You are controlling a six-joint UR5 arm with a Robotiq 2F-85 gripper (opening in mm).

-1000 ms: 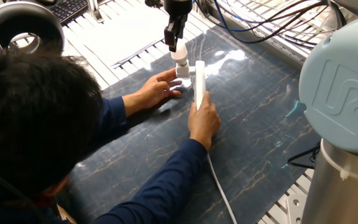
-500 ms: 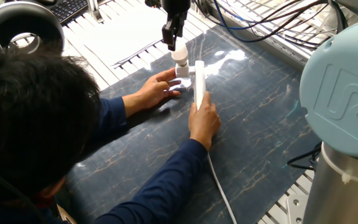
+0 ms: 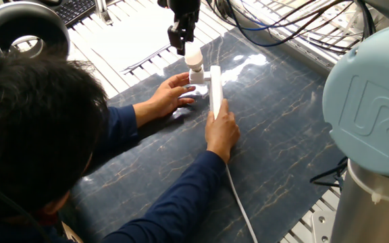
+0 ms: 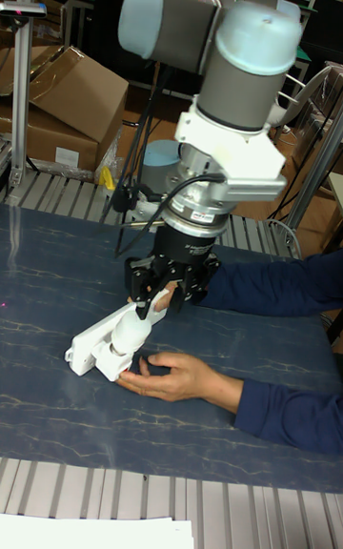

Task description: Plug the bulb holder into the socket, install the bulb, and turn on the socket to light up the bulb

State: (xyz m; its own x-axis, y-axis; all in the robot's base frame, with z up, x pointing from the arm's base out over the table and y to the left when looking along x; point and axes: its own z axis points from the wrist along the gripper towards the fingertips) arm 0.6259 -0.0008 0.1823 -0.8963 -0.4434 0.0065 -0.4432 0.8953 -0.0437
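The pincer (image 3: pixel 181 38) hovers with jaws apart just above the bulb (image 3: pixel 193 59), light, smooth and fragile, best gripped gently around its dome.

Grey UR5 arm (image 4: pixel 243 82) with pale blue joint caps, black cabling, black two-finger hand (image 4: pixel 160 296)

The black two-finger gripper (image 3: pixel 180 42) has gone up and a bit to the left, toward the top of the picture. Before, its fingers were down around the small white round bulb (image 3: pixel 193 57); now they sit just above it, beside its top. The big pale blue robot arm joint (image 3: pixel 370 101) at the right edge has slid a little too.
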